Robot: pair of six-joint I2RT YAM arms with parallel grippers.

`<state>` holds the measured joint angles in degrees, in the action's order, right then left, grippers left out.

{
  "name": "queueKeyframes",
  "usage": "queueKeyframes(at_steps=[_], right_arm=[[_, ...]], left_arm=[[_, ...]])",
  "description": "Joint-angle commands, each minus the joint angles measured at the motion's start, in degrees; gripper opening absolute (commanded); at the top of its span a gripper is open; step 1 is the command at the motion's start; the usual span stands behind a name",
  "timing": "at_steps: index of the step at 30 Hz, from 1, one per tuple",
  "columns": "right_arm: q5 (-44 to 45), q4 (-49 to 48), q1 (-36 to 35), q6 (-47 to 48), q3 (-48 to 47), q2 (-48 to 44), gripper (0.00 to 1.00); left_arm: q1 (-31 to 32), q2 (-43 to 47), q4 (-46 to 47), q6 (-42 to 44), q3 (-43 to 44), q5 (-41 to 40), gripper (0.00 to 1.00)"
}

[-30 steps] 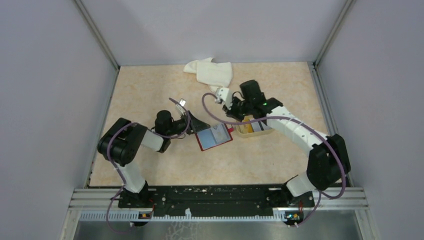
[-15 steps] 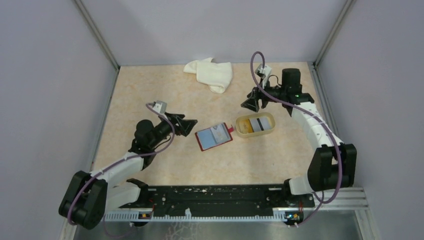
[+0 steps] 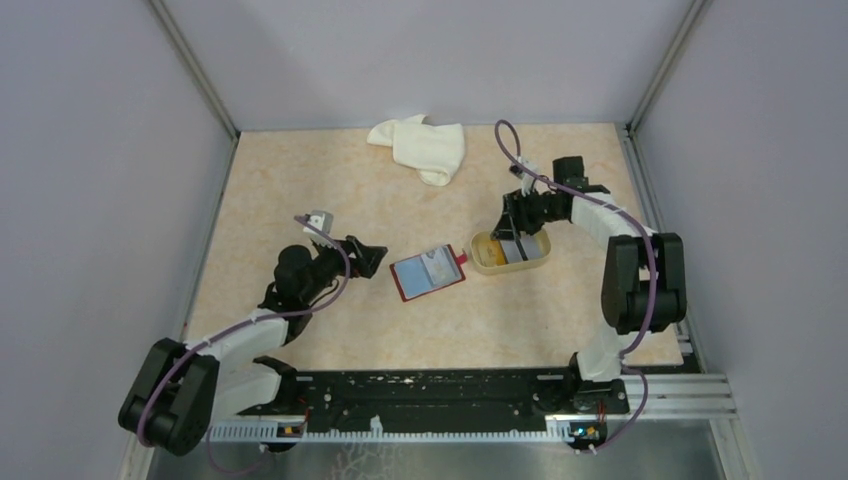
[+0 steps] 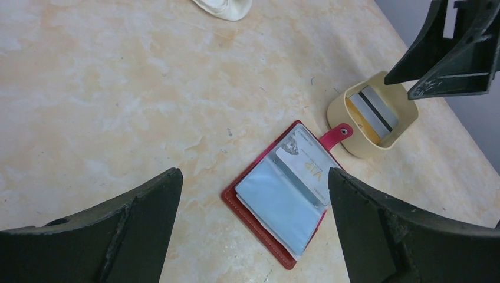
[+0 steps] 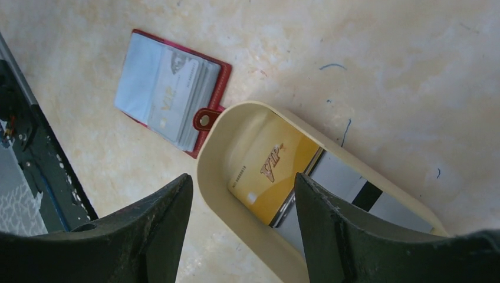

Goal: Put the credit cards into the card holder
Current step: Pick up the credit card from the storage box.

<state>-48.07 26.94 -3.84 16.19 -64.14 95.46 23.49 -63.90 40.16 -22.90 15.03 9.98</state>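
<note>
The card holder lies open and flat near the middle of the table, between your grippers. Your left gripper hangs just left of it, jaws spread wide, empty. Your right gripper hovers over the tray, jaws parted, gripping nothing. The tabletop is beige marble-look, with grey walls on three sides. You have one holder, one tray, one cloth by the far edge, and two cards showing in the tray: gold and striped. The holder's long axis runs left-right, its snap tab toward the tray.
</note>
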Motion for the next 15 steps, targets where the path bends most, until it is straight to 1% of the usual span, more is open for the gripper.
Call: queueKeyframes(at_steps=[1,5,7,10,12,14,15], right_arm=[[3.87,1.63,0.30,1.78,-2.28,1.82,0.63],[5.13,2.32,0.27,1.63,-2.78,4.34,0.62],[5.74,2.17,0.24,1.18,-2.79,5.36,0.62],[6.62,2.56,0.23,0.93,-3.16,7.03,0.61],[7.13,2.52,0.25,0.26,-3.20,7.86,0.60],[7.07,2.29,0.24,-0.43,-3.19,8.72,0.60],[6.99,2.21,0.23,-0.78,-3.21,8.97,0.60]], left_arm=[[0.16,2.99,1.30,0.94,-0.97,0.32,0.99],[0.33,7.75,1.93,4.31,-1.06,-3.21,0.99],[0.42,8.73,2.97,5.74,-1.21,-3.93,0.99],[0.74,5.76,7.18,5.75,-3.42,-4.56,0.99],[0.83,3.21,12.11,5.54,-4.96,-3.14,0.99],[1.48,4.27,9.00,5.92,-4.08,-2.83,0.99],[1.97,4.50,9.34,6.19,-4.41,-3.45,0.99]])
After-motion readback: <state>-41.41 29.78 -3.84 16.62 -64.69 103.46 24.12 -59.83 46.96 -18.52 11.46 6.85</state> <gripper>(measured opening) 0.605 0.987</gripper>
